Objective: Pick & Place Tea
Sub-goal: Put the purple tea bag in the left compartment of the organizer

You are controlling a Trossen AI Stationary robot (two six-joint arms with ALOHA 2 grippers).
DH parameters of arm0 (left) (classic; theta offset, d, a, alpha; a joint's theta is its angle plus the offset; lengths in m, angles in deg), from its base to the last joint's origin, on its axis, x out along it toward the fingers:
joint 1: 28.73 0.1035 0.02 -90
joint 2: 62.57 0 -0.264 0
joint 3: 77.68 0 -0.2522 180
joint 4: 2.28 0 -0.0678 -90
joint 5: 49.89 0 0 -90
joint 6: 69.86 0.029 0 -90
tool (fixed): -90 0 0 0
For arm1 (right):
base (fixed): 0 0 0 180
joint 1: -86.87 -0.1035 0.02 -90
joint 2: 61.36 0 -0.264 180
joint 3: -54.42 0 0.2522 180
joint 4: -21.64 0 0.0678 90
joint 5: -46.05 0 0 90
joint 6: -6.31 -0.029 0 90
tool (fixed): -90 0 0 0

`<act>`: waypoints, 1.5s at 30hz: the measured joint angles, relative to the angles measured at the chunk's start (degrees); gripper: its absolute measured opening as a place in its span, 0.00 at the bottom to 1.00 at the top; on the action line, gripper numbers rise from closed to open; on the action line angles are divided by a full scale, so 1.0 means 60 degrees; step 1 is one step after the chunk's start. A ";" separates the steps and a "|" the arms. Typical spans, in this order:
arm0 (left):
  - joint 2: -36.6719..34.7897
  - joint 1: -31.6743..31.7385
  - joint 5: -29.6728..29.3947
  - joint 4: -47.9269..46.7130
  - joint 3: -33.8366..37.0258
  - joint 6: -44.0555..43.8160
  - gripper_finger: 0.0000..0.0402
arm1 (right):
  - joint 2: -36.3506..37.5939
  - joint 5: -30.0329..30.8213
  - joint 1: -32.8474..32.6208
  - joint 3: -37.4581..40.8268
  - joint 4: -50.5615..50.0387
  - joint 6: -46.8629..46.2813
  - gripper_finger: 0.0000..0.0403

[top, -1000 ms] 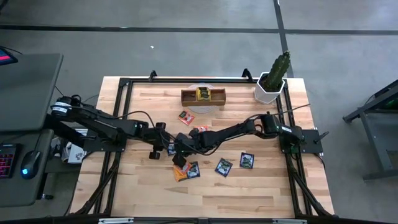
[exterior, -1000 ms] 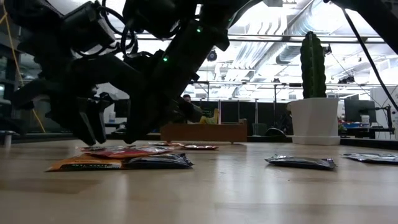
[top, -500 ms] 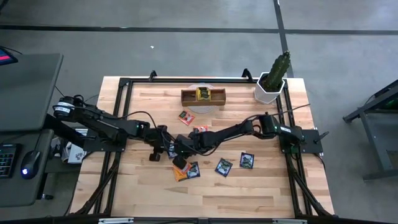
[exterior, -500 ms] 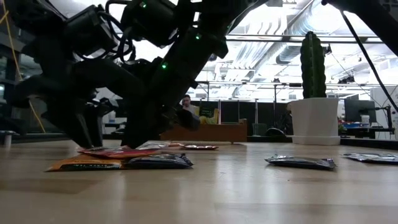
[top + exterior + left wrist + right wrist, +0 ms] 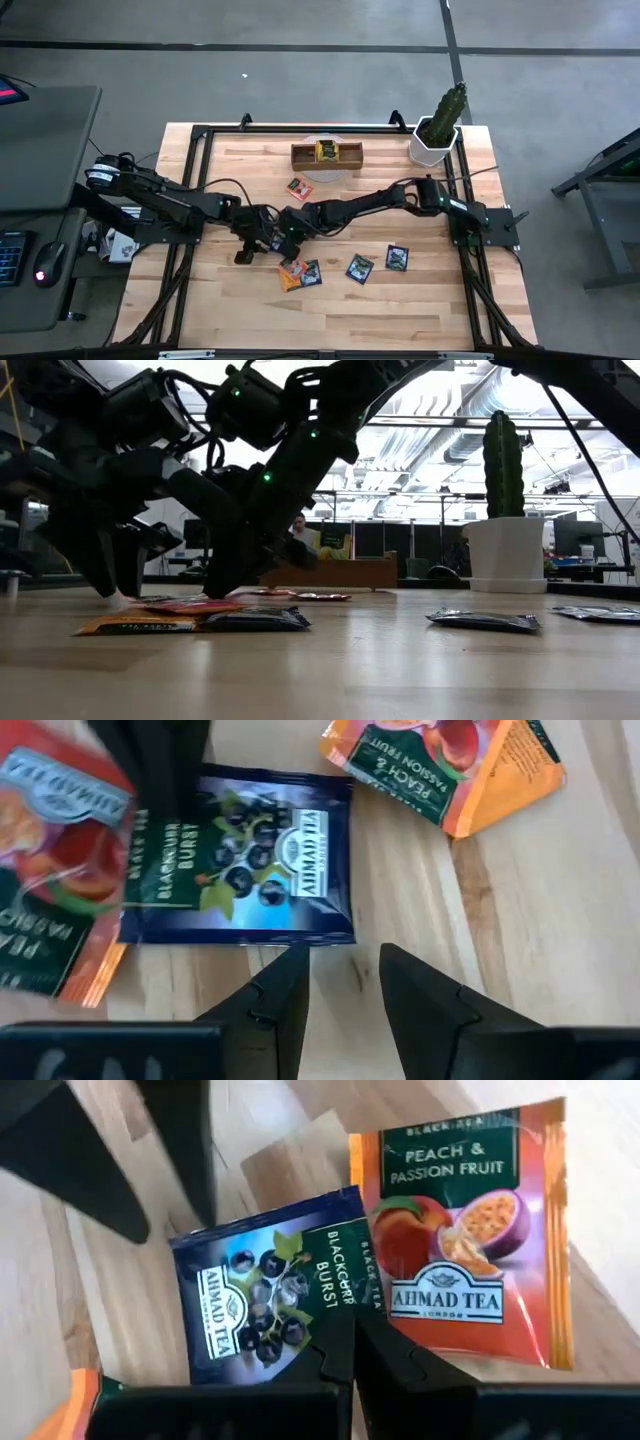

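Fingers (image 5: pixel 300 1010) of the left gripper are hovering spread beside the blackcurrant sachet (image 5: pixel 245 860); the right gripper's fingers (image 5: pixel 390 1355) are pressing together over it on open bench (image 5: pixel 420 300).

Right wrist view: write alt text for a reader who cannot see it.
The right pincer, shut, points at a dark blue Blackcurrant Burst sachet lying flat on the wooden table. An orange Peach & Passion Fruit sachet lies beside it, slightly overlapped.

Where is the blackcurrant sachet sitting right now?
In the high view the blackcurrant sachet lies mid-table between the two pincers, beside a peach sachet, below the wooden tray.
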 joint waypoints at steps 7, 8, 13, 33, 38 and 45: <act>0.0000 0.0000 0.0043 0.0015 0.0000 -0.0134 0.30 | 0.0050 -0.0132 0.0096 0.0006 0.0108 0.0371 0.00; 0.0000 0.0000 0.0060 0.0011 0.0000 -0.0179 0.30 | 0.0077 -0.0136 0.0096 0.0011 0.0071 0.0423 0.00; 0.0000 0.0000 0.0075 0.0023 -0.0002 -0.0211 0.30 | 0.0251 -0.0230 0.0103 0.0011 0.0031 0.0451 0.00; 0.0002 0.0011 -0.0558 0.0016 -0.0018 -0.0267 0.30 | 0.0998 -0.0892 -0.0528 0.0202 0.0441 0.0342 0.00; 0.0011 0.0015 -0.0580 0.0149 -0.0015 -0.0463 0.30 | 0.0998 -0.0755 -0.0624 0.0710 0.1083 -0.0036 0.00; 0.0011 0.0015 -0.0568 0.0271 -0.0011 -0.0490 0.30 | 0.1002 -0.0588 -0.0700 0.1388 0.2055 -0.0510 0.00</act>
